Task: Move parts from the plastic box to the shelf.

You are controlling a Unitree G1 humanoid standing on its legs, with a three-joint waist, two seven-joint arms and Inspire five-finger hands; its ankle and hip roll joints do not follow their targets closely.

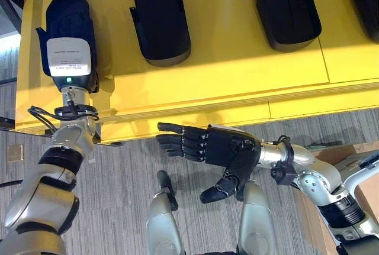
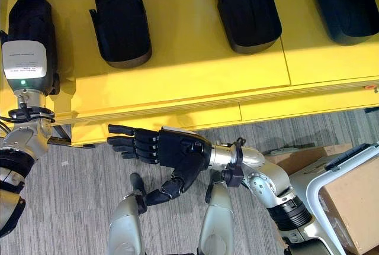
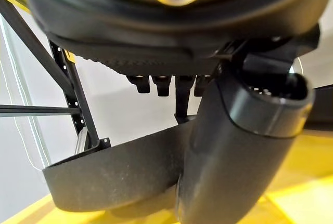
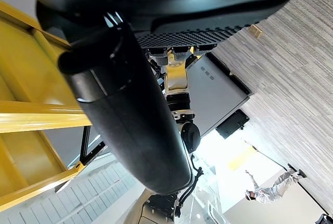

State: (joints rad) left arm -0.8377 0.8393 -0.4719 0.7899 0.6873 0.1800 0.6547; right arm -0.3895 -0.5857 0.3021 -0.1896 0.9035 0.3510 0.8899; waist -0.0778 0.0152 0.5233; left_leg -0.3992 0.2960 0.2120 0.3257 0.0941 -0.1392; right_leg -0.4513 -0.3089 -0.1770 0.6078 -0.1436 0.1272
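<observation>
While the right hand point(image 1: 228, 148) hangs over the grey carpet point(image 1: 130, 166) with fingers straight and spread, holding nothing, the left hand point(image 1: 70, 60) hovers above a black part on the yellow shelf point(image 1: 237, 65); its fingers, cannot tell. Three more black parts point(image 1: 160, 15) sit further right. Cardboard box point(image 2: 355, 202) at the right.

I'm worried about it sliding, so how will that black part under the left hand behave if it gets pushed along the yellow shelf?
The black part probably stays stiff: it looks like a moulded shell. Lying flat and broad on the yellow shelf, it seems unlikely to roll or tip. The smooth shelf may let it slide readily under the left hand.
</observation>
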